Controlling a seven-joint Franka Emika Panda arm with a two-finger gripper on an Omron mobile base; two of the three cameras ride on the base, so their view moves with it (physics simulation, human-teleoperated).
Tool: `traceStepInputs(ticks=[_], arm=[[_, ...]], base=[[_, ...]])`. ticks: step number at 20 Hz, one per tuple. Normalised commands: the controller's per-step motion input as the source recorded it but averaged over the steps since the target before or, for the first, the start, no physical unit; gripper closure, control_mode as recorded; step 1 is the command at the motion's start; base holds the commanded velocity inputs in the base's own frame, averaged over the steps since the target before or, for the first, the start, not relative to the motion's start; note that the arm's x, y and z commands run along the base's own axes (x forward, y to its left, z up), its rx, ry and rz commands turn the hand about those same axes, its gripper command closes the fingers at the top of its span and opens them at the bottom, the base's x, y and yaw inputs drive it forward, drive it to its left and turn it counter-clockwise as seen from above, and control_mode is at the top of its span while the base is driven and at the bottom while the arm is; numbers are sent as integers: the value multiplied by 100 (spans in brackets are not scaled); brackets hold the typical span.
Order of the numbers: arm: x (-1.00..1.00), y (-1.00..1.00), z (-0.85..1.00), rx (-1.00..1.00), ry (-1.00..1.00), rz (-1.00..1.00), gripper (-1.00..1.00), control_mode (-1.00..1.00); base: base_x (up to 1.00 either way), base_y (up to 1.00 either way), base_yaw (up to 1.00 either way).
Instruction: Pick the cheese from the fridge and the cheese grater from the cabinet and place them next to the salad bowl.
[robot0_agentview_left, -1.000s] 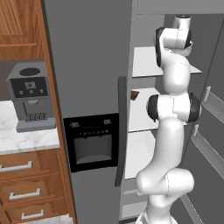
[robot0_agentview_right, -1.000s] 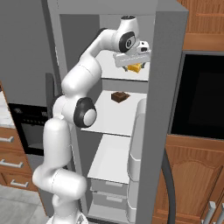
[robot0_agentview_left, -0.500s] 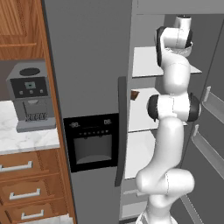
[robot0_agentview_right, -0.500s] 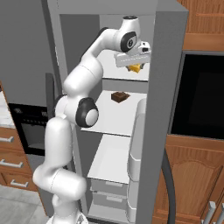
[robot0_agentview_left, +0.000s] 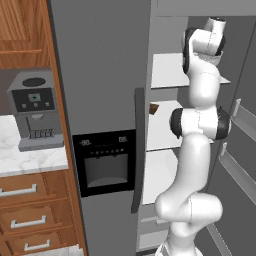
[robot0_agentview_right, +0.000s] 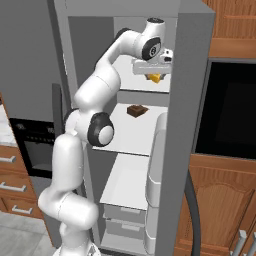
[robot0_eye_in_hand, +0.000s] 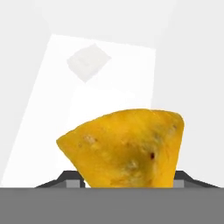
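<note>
Tall grey fridge (robot0_agentview_left: 100, 75) with its right-hand compartment open, white inner shelves (robot0_agentview_right: 127, 132) showing; closed left door carries a black dispenser panel (robot0_agentview_left: 105, 162) and a long dark vertical handle (robot0_agentview_left: 138, 150). White arm (robot0_agentview_right: 95, 95) rises from the base and reaches up into the open compartment, hand at the top shelf. White marble counter (robot0_agentview_left: 30, 157) left of the fridge in the left base view, wooden drawers with silver handles (robot0_agentview_left: 30, 215) below it, grey coffee machine (robot0_agentview_left: 34, 110) sitting on the counter near its back edge. Black oven front (robot0_agentview_right: 227, 107) set in wood cabinets right of the fridge in the right base view. Small brown block (robot0_agentview_right: 137, 110) lies on the middle shelf, toward its back left part, below the hand. Gripper (robot0_agentview_right: 154, 76) at the top shelf near its front right edge, jaws closed on the cheese (robot0_agentview_right: 155, 78); the hand view shows the yellow-orange wedge (robot0_eye_in_hand: 124, 148) sitting between the two dark fingertips (robot0_eye_in_hand: 70, 180), each side touching a tip. Cannot tell whether the cheese touches the shelf. Pale square patch (robot0_eye_in_hand: 88, 62) on the white surface beyond the wedge.
</note>
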Motion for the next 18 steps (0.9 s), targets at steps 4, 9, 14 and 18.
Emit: traceStepInputs(ticks=[4,9,14,18], arm=[[16,19,0,17,-12,-14,100,-100],[32,63,0,0,-9,-9,100,-100],[41,9,-13,0,-10,-14,100,-100],[3,0,-2,0,0,-4,100,-100]], base=[[0,0,0],[0,0,0],[0,0,0],[0,0,0]])
